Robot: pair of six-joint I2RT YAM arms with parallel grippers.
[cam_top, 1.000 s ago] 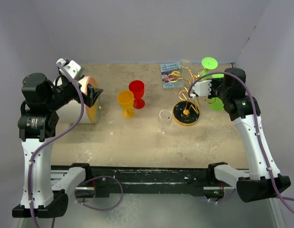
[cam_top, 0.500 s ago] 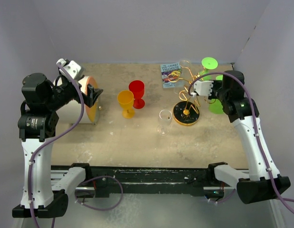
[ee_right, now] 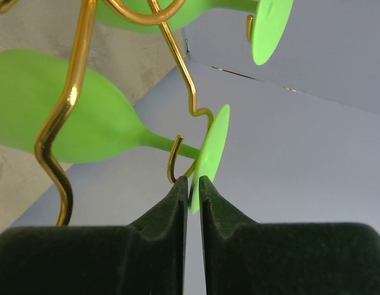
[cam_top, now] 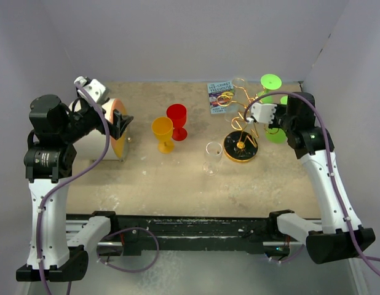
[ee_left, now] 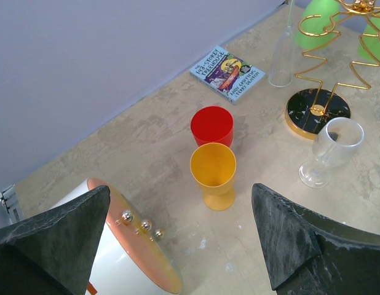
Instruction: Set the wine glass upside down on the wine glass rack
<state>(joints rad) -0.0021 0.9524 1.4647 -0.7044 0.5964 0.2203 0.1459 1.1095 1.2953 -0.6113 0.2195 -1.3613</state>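
Note:
The gold wire rack (cam_top: 239,114) stands on its round black base (cam_top: 240,147) at the right rear; it also shows in the left wrist view (ee_left: 328,55). My right gripper (ee_right: 194,187) is shut on the foot disc of a green wine glass (ee_right: 67,117), whose stem rests in a gold hook of the rack (ee_right: 178,157). This glass (cam_top: 277,134) hangs bowl down by the rack. A second green glass (cam_top: 270,81) hangs on the far side. My left gripper (cam_top: 121,123) is open and empty, far left, above a white canister (ee_left: 125,261).
A clear glass (cam_top: 213,157), an orange cup (cam_top: 162,132) and a red cup (cam_top: 176,118) stand mid-table. Another clear glass (ee_left: 282,52) hangs bowl down from the rack. A small book (cam_top: 219,97) lies at the back. Grey walls close in the back and right.
My right gripper has shifted slightly down by the rack with the green glass. The left arm has not moved.

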